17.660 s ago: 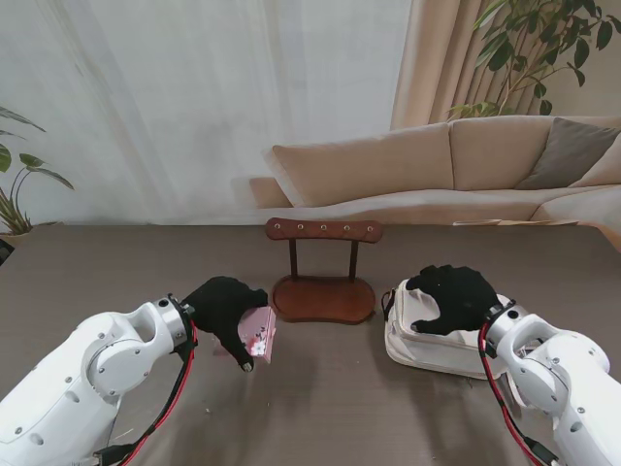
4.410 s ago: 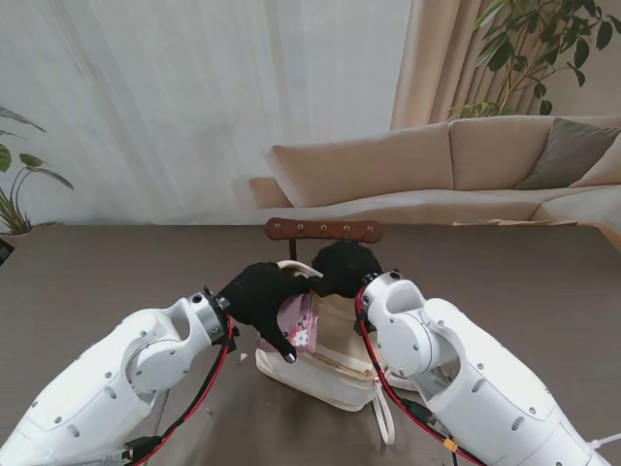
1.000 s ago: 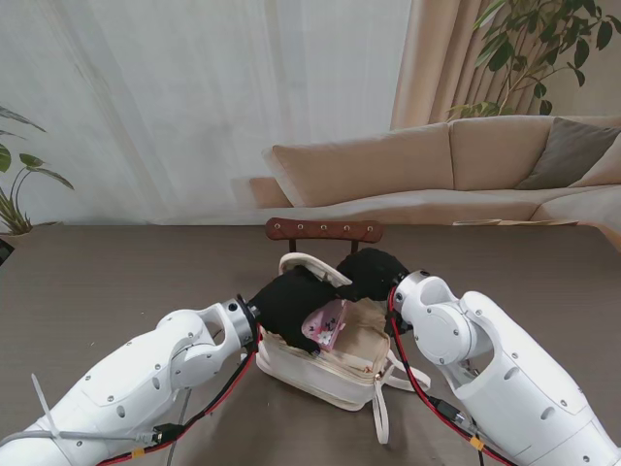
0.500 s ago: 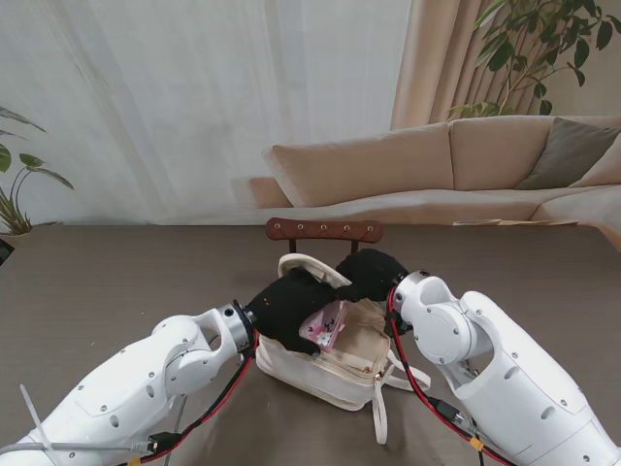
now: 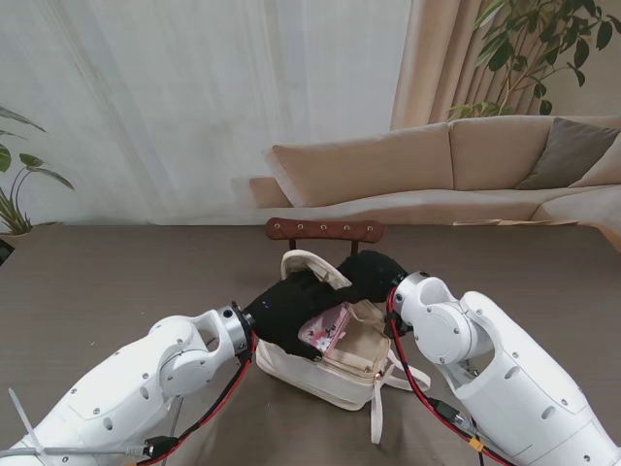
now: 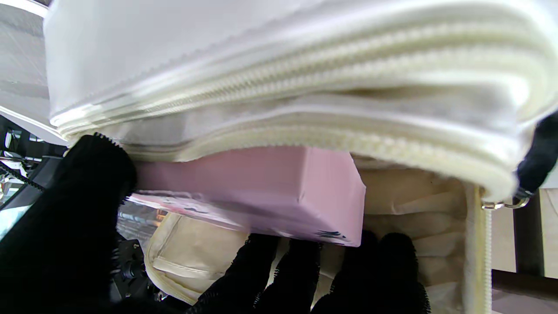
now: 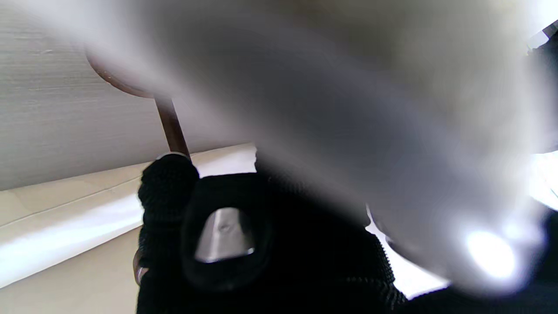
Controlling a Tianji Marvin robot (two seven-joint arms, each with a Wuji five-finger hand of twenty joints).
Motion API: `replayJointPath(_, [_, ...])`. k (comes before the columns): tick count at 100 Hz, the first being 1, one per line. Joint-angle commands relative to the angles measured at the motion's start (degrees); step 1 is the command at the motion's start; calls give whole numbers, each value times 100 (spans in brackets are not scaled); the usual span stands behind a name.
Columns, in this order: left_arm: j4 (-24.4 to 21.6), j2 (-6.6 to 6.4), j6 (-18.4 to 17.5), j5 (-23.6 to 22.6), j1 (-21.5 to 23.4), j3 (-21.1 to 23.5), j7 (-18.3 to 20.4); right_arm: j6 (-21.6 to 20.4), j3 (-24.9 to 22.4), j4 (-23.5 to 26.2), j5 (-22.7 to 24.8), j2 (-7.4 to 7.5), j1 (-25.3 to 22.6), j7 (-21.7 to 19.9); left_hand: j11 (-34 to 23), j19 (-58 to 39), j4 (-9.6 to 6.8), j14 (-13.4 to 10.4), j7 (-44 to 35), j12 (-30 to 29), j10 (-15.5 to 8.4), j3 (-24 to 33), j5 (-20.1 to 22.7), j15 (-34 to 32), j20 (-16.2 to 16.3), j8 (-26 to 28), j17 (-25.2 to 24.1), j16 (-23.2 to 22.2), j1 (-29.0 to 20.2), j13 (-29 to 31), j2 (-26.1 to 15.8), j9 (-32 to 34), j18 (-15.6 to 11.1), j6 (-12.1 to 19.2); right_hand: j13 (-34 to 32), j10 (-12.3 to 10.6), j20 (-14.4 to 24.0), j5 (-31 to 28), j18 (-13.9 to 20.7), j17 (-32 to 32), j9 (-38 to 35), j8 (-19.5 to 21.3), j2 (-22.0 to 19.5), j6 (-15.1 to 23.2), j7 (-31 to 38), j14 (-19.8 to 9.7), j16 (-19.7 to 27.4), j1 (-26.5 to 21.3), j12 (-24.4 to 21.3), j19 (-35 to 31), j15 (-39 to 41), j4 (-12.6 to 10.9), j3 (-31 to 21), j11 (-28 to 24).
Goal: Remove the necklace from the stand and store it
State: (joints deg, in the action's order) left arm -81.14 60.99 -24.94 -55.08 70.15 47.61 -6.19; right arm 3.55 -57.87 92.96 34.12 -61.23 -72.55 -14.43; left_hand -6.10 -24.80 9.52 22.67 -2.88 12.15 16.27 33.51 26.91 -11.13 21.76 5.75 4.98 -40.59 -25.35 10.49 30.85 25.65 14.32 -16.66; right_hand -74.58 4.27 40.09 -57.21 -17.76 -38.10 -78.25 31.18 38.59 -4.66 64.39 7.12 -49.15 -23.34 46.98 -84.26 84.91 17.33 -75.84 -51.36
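Note:
My left hand [image 5: 284,306], in a black glove, is opening around a flat pink box [image 5: 326,330] in the mouth of a cream zip bag [image 5: 315,374]. In the left wrist view the pink box [image 6: 248,192] lies just under the bag's zipper rim [image 6: 305,87], with my fingers [image 6: 296,279] beneath it. My right hand [image 5: 374,272] grips the bag's far rim and holds it up. The wooden stand [image 5: 324,230] is behind the bag, and no necklace shows on its bar. The right wrist view shows my right hand [image 7: 244,244], the stand's post [image 7: 172,126] and blurred bag cloth [image 7: 348,87].
The bag's handle [image 5: 309,260] arches up in front of the stand. A loose strap [image 5: 376,413] trails from the bag toward me. Both white forearms close in on the bag from either side. A sofa [image 5: 437,165] stands beyond the table's far edge.
Over the last second my left hand has been opening around the pink box in the bag's mouth. The right hand has kept its hold on the far rim.

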Motion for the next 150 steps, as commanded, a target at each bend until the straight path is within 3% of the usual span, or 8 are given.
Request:
replayJointPath(1, [-69,16,9,30,-43,38,58,-2,44,9,-10,-10,-45,-112,349,1556,-193,81,-52,-244,-89,-199,2,559,-474,87,-284,414,147,-484,-338,-401,257,398,-50,134,184,-230,-223,-2148,-463,9,103,-22,160,-221,-88,-138,33,-316,207,162,-391,-233])
replayJointPath(30, [-135,3,43,106,7,81,225,0,47,3,-26,-4,-47,-141,359,1969,-190,61,83,-350,-87,-398,-216,713,-459,29,-625,615,185,-908,-434,-776,99,327,-48,138,188,-233,-235,-2146,-461,8,111,-30,157,-211,-89,-142,29,-314,209,163,-392,-236])
replayJointPath(61, [-354,-24,110,103,168,215,390,-7,50,-4,-28,4,-54,-173,191,2075,-201,414,240,-541,378,-135,-238,553,-500,-208,-317,620,61,-892,-361,-951,171,-553,-49,135,194,-234,-237,-2146,-460,10,103,-37,157,-210,-86,-138,24,-312,201,172,-393,-233])
replayJointPath(80, [-464,-46,46,-143,318,357,215,1,46,-15,-40,6,-57,-184,-13,1847,-211,394,-247,-321,213,279,228,325,-345,59,78,-233,72,-304,-296,-188,335,-106,-49,145,195,-234,-237,-2146,-461,11,108,-32,156,-208,-88,-150,22,-311,206,173,-387,-230])
replayJointPath(114, [-593,-63,135,-176,469,536,297,18,92,-19,-100,8,-36,-226,207,1968,-215,365,371,-518,296,133,-244,561,-370,-354,-102,76,-4,-587,-411,-754,241,-392,-49,149,197,-234,-237,-2146,-461,12,102,-35,154,-191,-86,-147,23,-310,203,171,-383,-230])
replayJointPath(125, [-596,-65,148,-172,462,529,327,22,110,-22,-118,7,-30,-234,186,1972,-234,368,406,-526,245,92,-397,554,-372,-399,-124,126,-6,-583,-533,-820,245,-150,-50,143,197,-233,-237,-2146,-460,12,103,-37,152,-228,-88,-147,24,-310,207,168,-385,-233])
replayJointPath(136, [-540,-56,113,-162,417,495,274,36,124,-29,-142,2,-28,-220,167,1941,-287,284,476,-524,-85,-151,-1020,546,-318,-545,-188,215,-77,-600,-678,-1050,181,1087,-48,145,198,-229,-237,-2146,-457,14,95,-39,149,-193,-88,-150,22,-310,210,168,-376,-227])
replayJointPath(150, [-480,-40,108,-142,383,464,175,66,135,-28,-187,7,-21,-266,188,1942,-302,232,480,-532,-161,-286,-1170,606,-275,-601,-278,293,-73,-724,-756,-1257,131,1291,-49,153,198,-225,-237,-2146,-462,11,105,-48,148,-204,-91,-157,27,-310,218,172,-375,-237])
